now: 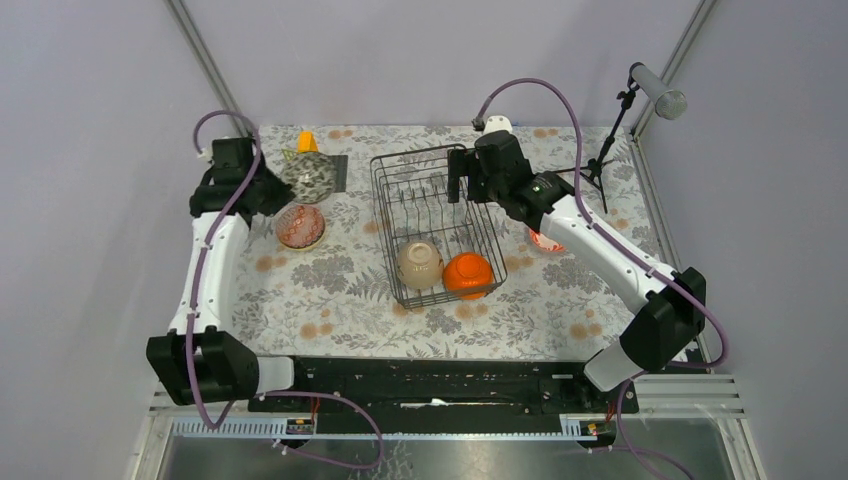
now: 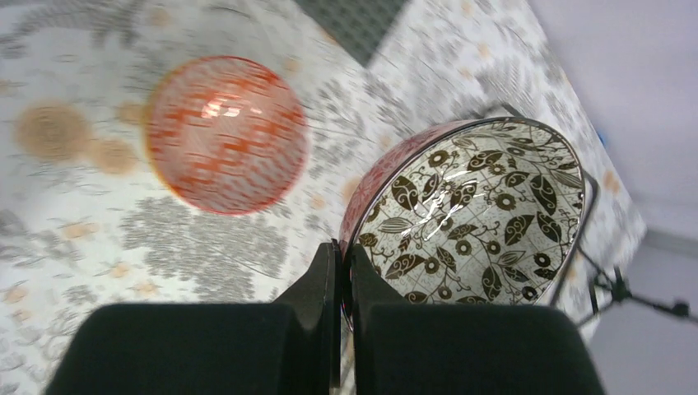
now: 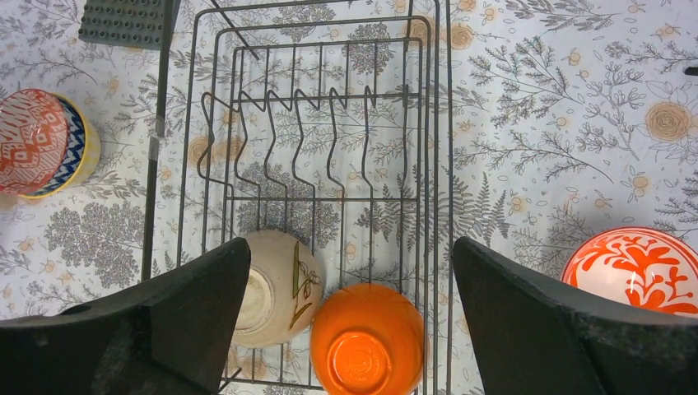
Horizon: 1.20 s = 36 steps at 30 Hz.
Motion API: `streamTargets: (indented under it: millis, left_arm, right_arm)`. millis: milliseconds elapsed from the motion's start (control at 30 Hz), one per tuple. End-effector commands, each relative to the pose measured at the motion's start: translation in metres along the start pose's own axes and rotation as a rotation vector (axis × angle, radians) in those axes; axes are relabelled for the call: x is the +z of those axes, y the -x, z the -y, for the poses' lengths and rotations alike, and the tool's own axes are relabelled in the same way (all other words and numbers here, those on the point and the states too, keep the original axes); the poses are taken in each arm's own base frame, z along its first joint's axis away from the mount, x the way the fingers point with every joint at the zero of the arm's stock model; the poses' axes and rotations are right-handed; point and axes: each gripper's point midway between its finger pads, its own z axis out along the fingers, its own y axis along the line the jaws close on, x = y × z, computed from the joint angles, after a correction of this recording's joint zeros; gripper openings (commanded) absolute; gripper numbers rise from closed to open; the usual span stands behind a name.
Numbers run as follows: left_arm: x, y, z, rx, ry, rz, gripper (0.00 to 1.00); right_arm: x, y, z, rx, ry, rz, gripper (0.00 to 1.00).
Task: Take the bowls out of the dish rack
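Note:
The black wire dish rack [image 1: 392,190] stands mid-table. Two bowls lie upside down at its near end, a beige bowl [image 1: 419,264] [image 3: 276,288] and an orange bowl [image 1: 468,274] [image 3: 368,341]. My right gripper [image 1: 458,185] [image 3: 352,247] hovers open above the rack's far part, nothing between its fingers. Left of the rack, my left gripper [image 1: 275,190] [image 2: 344,263] is shut on the rim of a cream bowl with brown leaf lattice [image 1: 308,175] [image 2: 469,206], held tilted. A red-patterned bowl [image 1: 300,226] [image 2: 226,132] sits on the table below it, nested in a blue-patterned one [image 3: 74,152].
A white bowl with red pattern [image 1: 545,240] [image 3: 638,267] sits right of the rack, under my right arm. A black square mat [image 1: 338,172] and a small orange object [image 1: 307,141] lie at the back left. A microphone stand [image 1: 608,150] rises at the back right.

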Motion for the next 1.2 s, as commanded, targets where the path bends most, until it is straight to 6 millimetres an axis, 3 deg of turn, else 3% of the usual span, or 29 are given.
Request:
streamTargets:
  millis: [0,200,500,1167]
  left_arm:
    - [-0.006,0.028,-0.031,-0.129,0.086,0.1,0.0]
    - [0.01,0.035,-0.079,-0.244,0.225,0.145,0.0]
    - [0.03,0.028,-0.109,-0.314,0.337,0.116,0.0]
    - [0.087,0.005,-0.127,-0.329,0.35,0.022,0.0]
  right_arm:
    - [-0.016,0.019,-0.007,0.009,0.045,0.072,1.0]
    - [-0.018,0.02,-0.016,0.022,0.088,0.065,1.0]
    - [-0.018,0.018,-0.018,0.028,0.097,0.059,1.0]
    - [-0.015,0.017,-0.023,0.03,0.121,0.046,1.0]
